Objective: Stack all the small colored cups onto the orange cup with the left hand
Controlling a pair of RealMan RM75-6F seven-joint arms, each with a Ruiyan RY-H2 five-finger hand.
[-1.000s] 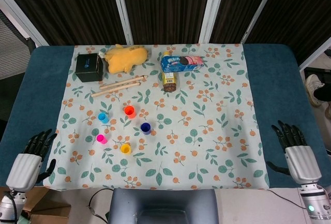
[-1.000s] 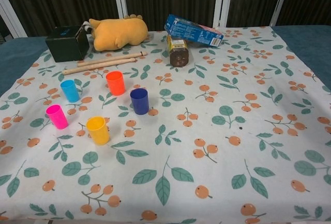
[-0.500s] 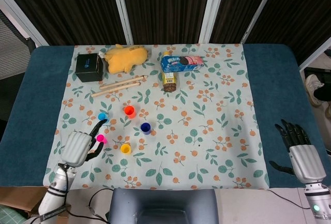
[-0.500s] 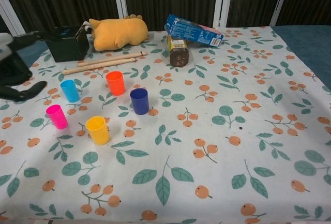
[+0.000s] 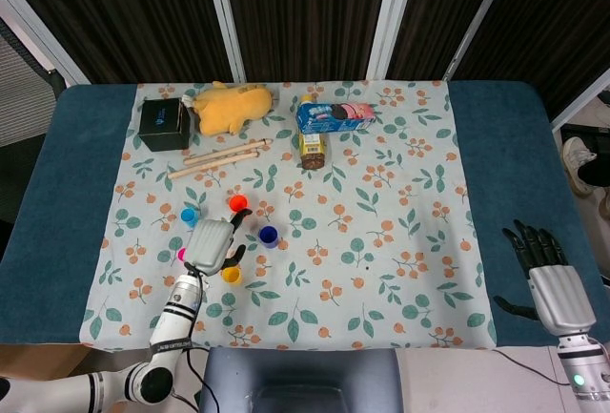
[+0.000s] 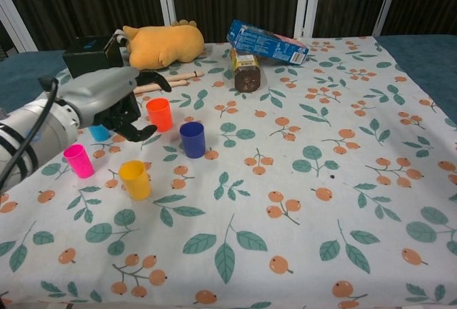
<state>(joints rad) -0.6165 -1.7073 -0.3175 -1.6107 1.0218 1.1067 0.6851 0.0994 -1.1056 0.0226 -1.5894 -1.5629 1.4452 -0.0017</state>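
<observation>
Left hand [image 6: 114,98] has moved in from the table's left edge and now hovers over the cups with fingers spread, holding nothing. Orange cup [image 6: 159,114] stands upright just behind the fingertips. Blue cup [image 6: 98,132] is partly hidden behind the hand; pink cup [image 6: 78,160], yellow cup [image 6: 135,179] and navy cup [image 6: 192,139] stand nearby, apart. Wooden sticks [image 5: 218,157], plush toy [image 6: 161,45], black box [image 5: 165,125], jar [image 6: 247,71] and carton [image 6: 268,41] sit further back. Right hand [image 5: 555,284] rests open at the table's right edge.
</observation>
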